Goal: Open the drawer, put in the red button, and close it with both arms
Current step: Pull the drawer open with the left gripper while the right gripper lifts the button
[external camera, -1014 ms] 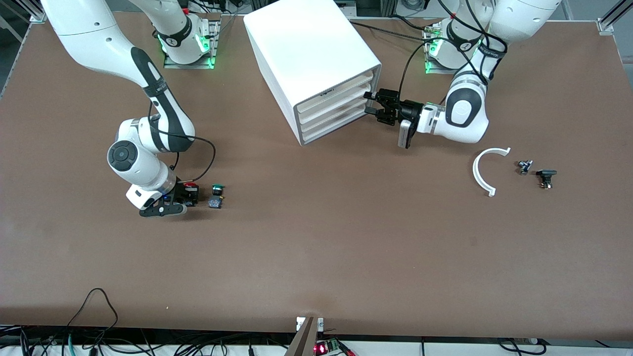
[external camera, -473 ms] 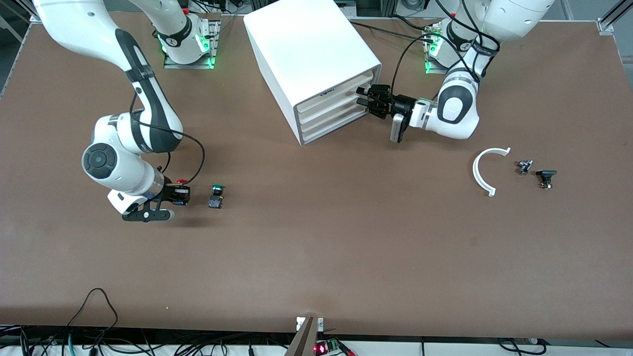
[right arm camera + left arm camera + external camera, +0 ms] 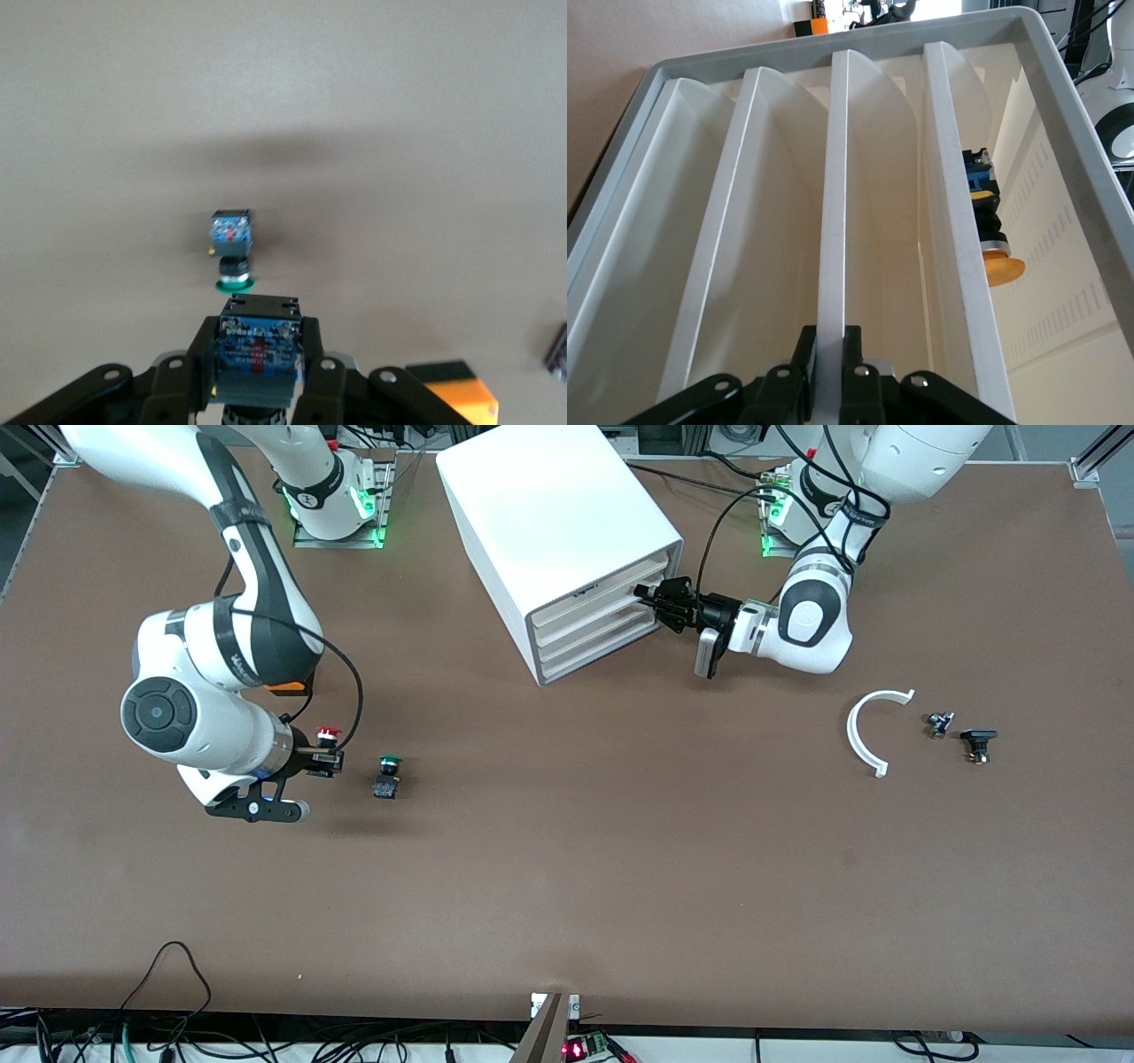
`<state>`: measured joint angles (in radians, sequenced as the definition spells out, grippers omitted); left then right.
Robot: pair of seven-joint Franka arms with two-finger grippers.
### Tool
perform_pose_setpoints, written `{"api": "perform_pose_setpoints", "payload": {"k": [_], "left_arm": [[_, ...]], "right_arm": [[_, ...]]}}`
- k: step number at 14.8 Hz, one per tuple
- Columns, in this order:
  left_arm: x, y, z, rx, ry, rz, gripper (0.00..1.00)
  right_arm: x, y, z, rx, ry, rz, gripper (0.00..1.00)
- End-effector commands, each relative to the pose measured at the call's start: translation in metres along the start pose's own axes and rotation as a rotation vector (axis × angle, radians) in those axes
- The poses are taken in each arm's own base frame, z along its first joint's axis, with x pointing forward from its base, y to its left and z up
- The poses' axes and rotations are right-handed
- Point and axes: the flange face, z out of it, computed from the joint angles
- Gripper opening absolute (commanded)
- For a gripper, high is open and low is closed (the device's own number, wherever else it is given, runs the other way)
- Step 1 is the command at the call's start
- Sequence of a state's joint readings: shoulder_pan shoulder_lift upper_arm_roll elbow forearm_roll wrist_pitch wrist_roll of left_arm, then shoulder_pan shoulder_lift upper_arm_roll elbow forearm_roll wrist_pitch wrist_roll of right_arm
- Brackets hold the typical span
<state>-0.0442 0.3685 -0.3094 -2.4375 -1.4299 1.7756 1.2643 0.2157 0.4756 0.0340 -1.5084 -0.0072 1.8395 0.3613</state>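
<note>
Right arm's black two-finger end effector [image 3: 326, 761] up over the brown tabletop [image 3: 567, 868] toward the right arm's end, clamped on the tiny red-capped push button with black-and-blue body [image 3: 329, 734]; red cap plain in the front view, blue base caught between the black fingers [image 3: 202, 354] in the right wrist view. Directly beneath, on the tabletop: the matching green-capped push button [image 3: 387, 776], lying on its side apart from the held one. Small orange box [image 3: 288, 687] mostly hidden under the right arm's forearm.

Left arm's black two-finger end effector [image 3: 651, 595] at the front of the large white box cabinet [image 3: 558, 531], closed on the cream front edge of the shallow white tray drawer second from the top [image 3: 602, 607] (fingers pinching that edge from both sides in the left wrist view). Drawer apparently barely out, if at all — hard to judge from the front view. Something blue-and-black with an orange cap [image 3: 992, 239] visible inside the cabinet in the left wrist view.

Toward the left arm's end of the tabletop: a curved white plastic arc [image 3: 866, 728], a small grey metal part [image 3: 939, 723] beside it, and a small black part [image 3: 978, 742] just beside that.
</note>
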Motion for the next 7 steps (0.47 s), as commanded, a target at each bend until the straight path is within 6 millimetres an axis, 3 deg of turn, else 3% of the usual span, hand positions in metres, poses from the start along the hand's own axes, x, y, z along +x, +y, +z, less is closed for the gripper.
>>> {"api": "perform_pose_setpoints", "payload": {"k": [1,7], "left_arm": [[0.003,0.000,-0.004,-0.007,0.039,0.016,0.00],[0.030,-0.010,-0.045,0.006,0.120,0.026,0.00]], "right_arm": [[-0.012,-0.033,-0.029,-0.008,-0.012,0.084,0.00],[-0.048,-0.113,-0.064,0.003,0.039,0.233,0.00]]}}
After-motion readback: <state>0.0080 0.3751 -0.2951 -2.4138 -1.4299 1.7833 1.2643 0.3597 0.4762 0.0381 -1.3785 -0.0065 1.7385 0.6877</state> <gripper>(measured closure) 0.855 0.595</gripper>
